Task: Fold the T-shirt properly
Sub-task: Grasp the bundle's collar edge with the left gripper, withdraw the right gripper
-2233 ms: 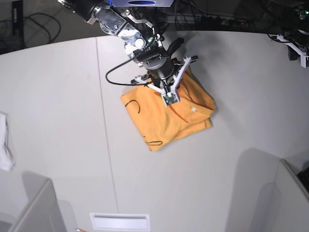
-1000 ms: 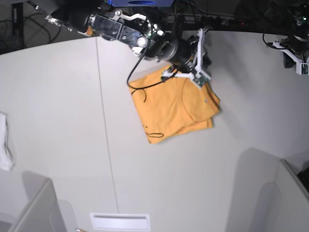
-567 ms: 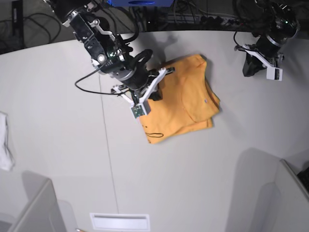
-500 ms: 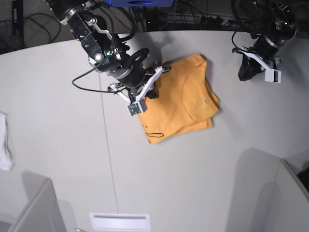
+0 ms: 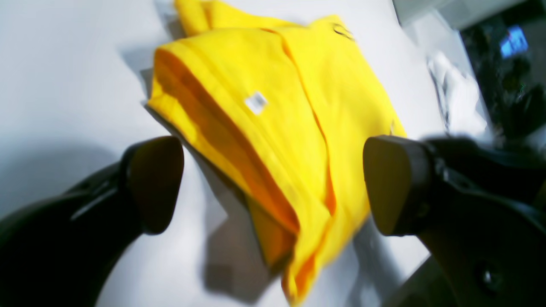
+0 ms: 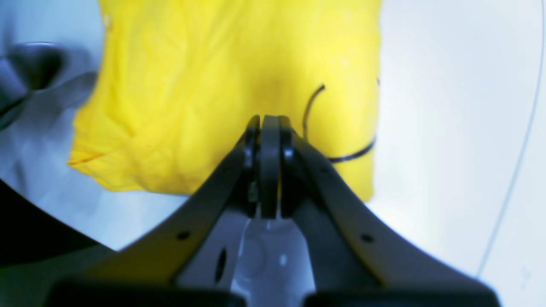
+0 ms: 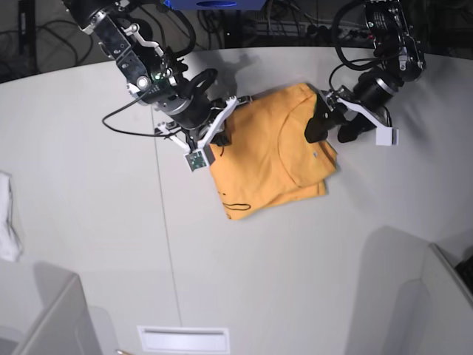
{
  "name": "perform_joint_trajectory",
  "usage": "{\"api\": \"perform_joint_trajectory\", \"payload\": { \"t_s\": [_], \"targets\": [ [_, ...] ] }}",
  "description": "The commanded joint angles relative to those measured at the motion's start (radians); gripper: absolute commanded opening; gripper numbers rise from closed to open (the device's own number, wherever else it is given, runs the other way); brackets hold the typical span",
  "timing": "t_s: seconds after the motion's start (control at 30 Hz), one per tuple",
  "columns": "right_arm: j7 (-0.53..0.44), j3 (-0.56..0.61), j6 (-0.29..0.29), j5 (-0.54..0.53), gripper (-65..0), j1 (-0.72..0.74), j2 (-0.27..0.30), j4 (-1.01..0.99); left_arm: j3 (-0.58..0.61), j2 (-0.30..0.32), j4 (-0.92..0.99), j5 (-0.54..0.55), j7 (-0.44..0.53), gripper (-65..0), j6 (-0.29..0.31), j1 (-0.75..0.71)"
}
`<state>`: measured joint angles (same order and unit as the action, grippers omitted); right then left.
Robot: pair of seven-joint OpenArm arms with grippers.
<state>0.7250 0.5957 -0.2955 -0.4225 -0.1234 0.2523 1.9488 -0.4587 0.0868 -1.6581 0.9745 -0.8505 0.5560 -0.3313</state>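
While the light-orange short-sleeved cotton T-shirt (image 7: 270, 151) lies folded into a rough rectangle on the pale grey table (image 7: 89, 222), toward the far middle of the base view, both arms hang over its two sides. On the left of that view, the right gripper (image 7: 216, 132) sits above the shirt's left edge; its wrist camera shows the black fingers (image 6: 269, 140) pressed flat together with no cloth between them, so the claw is clenched on nothing. Beyond those tips the fabric carries thin black cursive marks (image 6: 337, 128) near its right border. On the right of the base view, the left gripper (image 7: 330, 126) hovers over the shirt's right edge. Its wrist camera shows the two dark pads (image 5: 155, 183) spread wide apart, released, with the layered fold of the shirt (image 5: 273, 128) lying between and beyond them, a small white label (image 5: 256, 102) on the top layer. A small white cloth (image 7: 9, 218) rests at the far left edge of the table, well apart from the shirt.
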Motion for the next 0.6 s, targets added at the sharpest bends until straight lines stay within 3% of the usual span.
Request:
{"api": "perform_joint_trajectory", "payload": {
  "t_s": [0.0, 0.3, 0.5, 0.57],
  "targets": [
    [-0.023, -0.003, 0.006, 0.001, -65.0, 0.011, 0.003, 0.019, 0.007, 0.006, 0.000, 0.024, 0.017, 0.0, -0.017, 0.005],
    [-0.028, -0.009, 0.005, 0.000, -65.0, 0.011, 0.037, 0.021, 0.130, 0.008, 0.086, 0.024, 0.018, 0.0, -0.236, 0.087],
    [-0.040, -0.010, 0.003, 0.000, -65.0, -0.003, 0.041, 0.022, 0.217, 0.014, 0.146, 0.024, 0.020, 0.0, -0.308, 0.153],
    [-0.069, -0.016, 0.003, 0.001, -65.0, -0.023, 0.046, 0.022, 0.239, 0.014, 0.163, 0.024, 0.020, -4.1, -0.337, 0.165]
  ]
}}
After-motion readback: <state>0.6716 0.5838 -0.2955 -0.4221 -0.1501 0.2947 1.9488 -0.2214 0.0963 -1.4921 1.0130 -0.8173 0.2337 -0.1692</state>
